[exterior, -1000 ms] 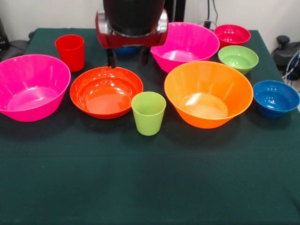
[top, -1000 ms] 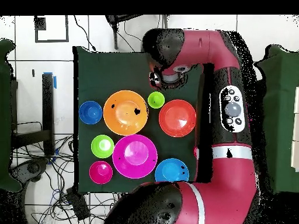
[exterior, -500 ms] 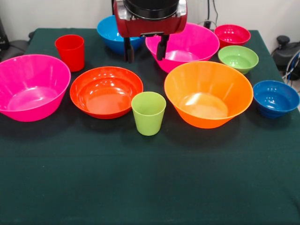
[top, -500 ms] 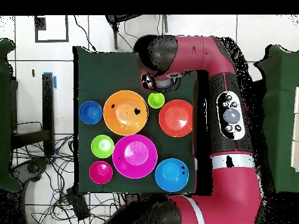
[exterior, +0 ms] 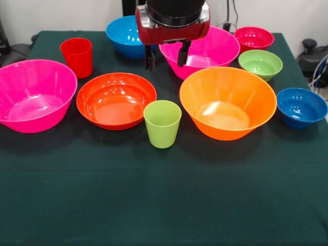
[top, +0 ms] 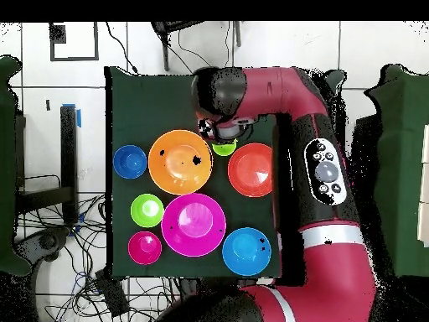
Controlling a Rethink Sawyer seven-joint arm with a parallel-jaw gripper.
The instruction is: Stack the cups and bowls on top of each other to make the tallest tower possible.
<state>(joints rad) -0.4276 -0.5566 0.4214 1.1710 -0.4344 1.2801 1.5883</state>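
Now | jaws (exterior: 166,57) parted, empty | above lime green cup (exterior: 162,123) | bowls unstacked

Dark green tablecloth (exterior: 154,205), white tiled floor (top: 50,92), tangled cables (top: 75,277), blue tape (top: 78,116)

Front view: the arm (exterior: 172,18) is cut off by the top edge; only its lower housing and the hand (exterior: 166,55) show. It hides part of the light blue bowl (exterior: 124,35) and the back rim of the far pink bowl (exterior: 205,48). The left pink bowl (exterior: 33,95) is clipped by the picture's left edge.

Overhead view: the arm covers about half of the lime cup (top: 224,149). The red cup (exterior: 77,56) and the left pink bowl cannot be found under the arm. The hand itself is hidden beneath the wrist.
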